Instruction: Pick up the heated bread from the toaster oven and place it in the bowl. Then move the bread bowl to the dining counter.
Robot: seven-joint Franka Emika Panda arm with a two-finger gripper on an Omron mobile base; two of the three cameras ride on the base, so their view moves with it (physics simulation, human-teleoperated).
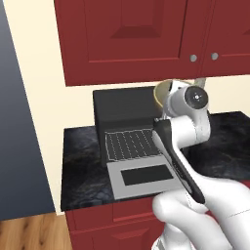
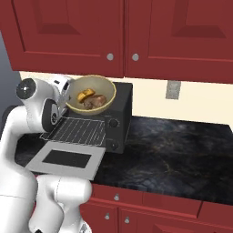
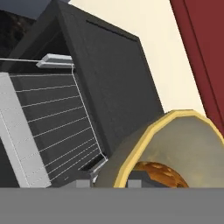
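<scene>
Gripping the rim, my end effector (image 2: 65,101) is clamped on the bowl and holds it aloft, so it can travel to the dining counter. Black marbled surface (image 2: 173,145) carries the black boxy toaster oven (image 2: 113,119), its grey door dropped. Round tan-yellow bowl (image 2: 91,94), tilted, cradles the golden-orange heated bread (image 2: 85,96) beside a brownish piece (image 2: 96,102).

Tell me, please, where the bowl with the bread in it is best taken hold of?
By its thin rim. The bowl is shallow and too wide to span, so one finger inside and one outside the wall suits it. The end effector is shut on the rim at the side away from the toaster oven, holding the bowl tilted above the oven's top.
</scene>
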